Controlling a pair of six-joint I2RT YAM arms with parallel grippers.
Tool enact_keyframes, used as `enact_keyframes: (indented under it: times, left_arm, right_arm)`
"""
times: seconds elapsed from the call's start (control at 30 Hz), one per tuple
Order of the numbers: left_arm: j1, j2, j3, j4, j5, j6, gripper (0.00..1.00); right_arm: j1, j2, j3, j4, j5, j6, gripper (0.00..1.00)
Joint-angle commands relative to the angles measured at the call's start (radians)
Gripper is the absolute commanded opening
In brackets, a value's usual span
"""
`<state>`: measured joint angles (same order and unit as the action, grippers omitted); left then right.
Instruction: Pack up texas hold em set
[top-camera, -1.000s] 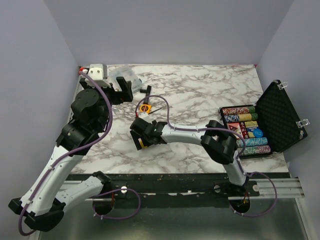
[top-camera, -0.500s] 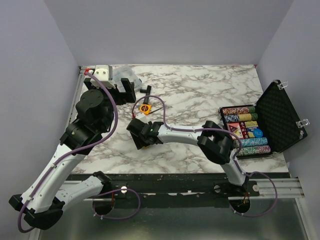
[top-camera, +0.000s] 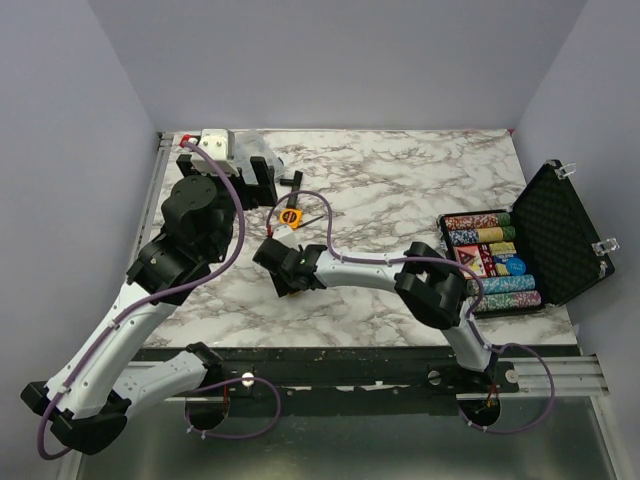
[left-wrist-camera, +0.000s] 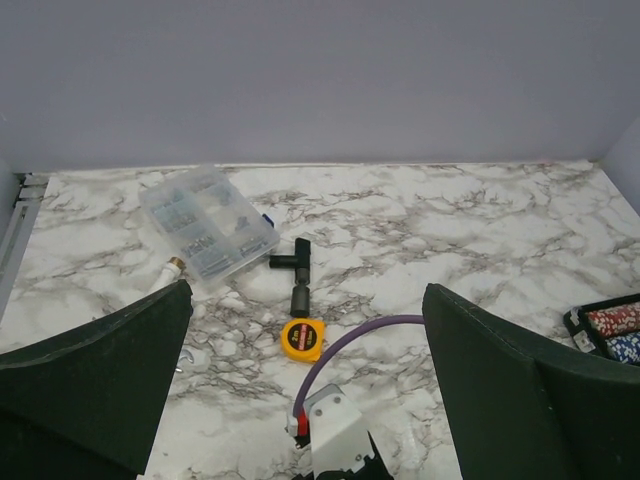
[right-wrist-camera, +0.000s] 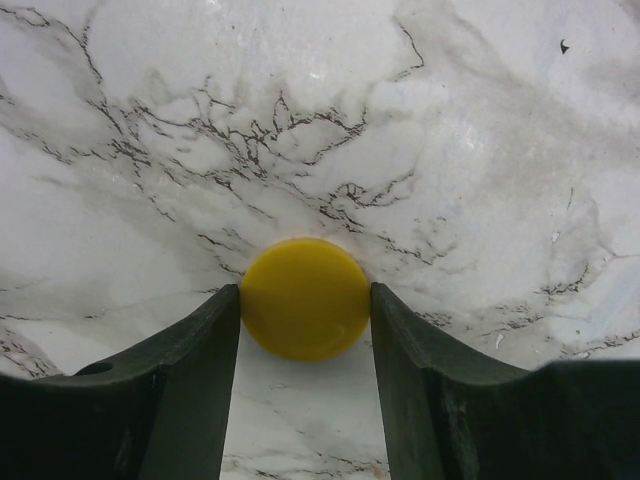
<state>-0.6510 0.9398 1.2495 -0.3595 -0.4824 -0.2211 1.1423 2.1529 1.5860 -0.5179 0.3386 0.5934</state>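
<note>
Pick-up of the yellow disc (right-wrist-camera: 305, 298) is in hand: it lies flat on the table (right-wrist-camera: 470, 120), well left of the open briefcase (top-camera: 560, 235), pinched at both edges by the right gripper (right-wrist-camera: 305, 292). A lift and a carry to the briefcase are likely called for next. The left gripper (left-wrist-camera: 307, 300) is spread wide, empty. No writing can be read.

No writing is legible; the label on the tape measure (left-wrist-camera: 302, 339) is too small to read.

My colour check, both feeds
I see a plain yellow disc (right-wrist-camera: 305, 298) on the white, grey-veined marble surface (right-wrist-camera: 430, 130); black briefcase (top-camera: 562, 238), multicoloured speckled chip rows (top-camera: 492, 262), purple cable (left-wrist-camera: 395, 322).
</note>
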Motion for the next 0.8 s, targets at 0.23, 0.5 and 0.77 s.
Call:
enact_keyframes:
  times: [0.23,0.5,0.77]
  left_arm:
    - [-0.016,0.019,0.032,-0.020,0.009,-0.007,0.98]
    - [-0.016,0.028,0.018,-0.008,0.035,-0.017,0.98]
    - [-0.025,0.038,0.017,-0.011,0.033,-0.018,0.98]
  right_arm:
    - [0.008,-0.038,-0.142,-0.053,0.146,0.084,0.39]
    - [-0.070,-0.211,-0.227,-0.031,0.278,0.113,0.28]
    - [-0.244,-0.455,-0.425,-0.020,0.424,0.164,0.21]
